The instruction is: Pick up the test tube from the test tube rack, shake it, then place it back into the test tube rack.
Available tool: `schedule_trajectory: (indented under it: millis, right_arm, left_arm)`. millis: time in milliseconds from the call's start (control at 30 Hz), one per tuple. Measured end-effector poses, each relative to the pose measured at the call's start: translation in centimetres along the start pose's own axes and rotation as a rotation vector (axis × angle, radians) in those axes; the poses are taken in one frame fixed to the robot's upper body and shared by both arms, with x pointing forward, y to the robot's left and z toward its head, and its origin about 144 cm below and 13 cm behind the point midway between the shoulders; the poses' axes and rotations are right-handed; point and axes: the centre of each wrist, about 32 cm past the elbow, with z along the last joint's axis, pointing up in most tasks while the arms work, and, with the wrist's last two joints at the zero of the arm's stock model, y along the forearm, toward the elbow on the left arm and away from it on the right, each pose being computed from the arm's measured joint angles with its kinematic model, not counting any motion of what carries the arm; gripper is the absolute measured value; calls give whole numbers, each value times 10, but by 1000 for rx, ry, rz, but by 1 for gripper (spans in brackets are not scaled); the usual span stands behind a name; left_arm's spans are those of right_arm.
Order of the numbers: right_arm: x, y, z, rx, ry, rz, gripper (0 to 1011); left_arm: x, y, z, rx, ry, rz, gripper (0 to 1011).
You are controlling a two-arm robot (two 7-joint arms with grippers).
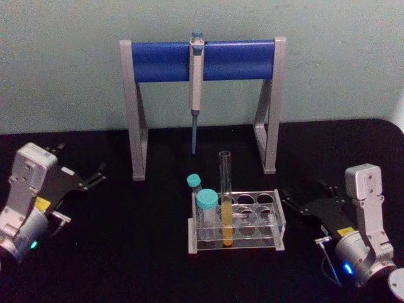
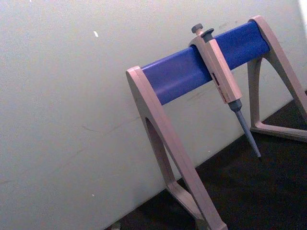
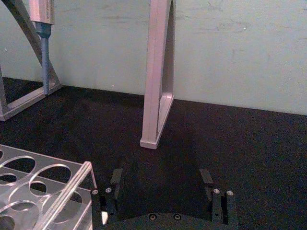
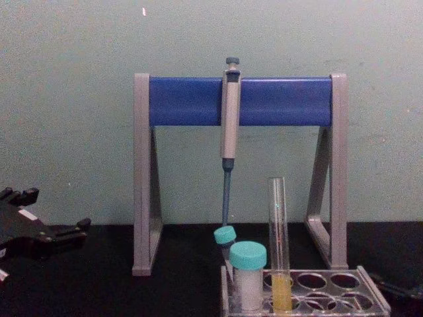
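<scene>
Your right gripper sits low on black table, right of test tube rack, fingers spread apart, empty. Test tube stands upright in rack's front row, beside teal-capped vials. Your left gripper parked far left; fingers spread apart. Pipette hangs on stand behind.

The test tube, a tall, slim clear glass tube without a cap, stands upright in a front-row hole of the test tube rack, yellow-orange liquid filling its lower part. The low clear plastic rack sits near the table's front edge, about mid-width.
</scene>
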Motion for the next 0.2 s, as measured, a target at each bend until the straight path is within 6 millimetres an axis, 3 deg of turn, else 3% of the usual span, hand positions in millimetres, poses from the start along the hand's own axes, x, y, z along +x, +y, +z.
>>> schedule_trajectory:
  millis: [200]
  right_arm:
    - [0, 0, 0, 0, 0, 0, 1000]
  left_arm:
    - [0, 0, 0, 0, 0, 0, 1001]
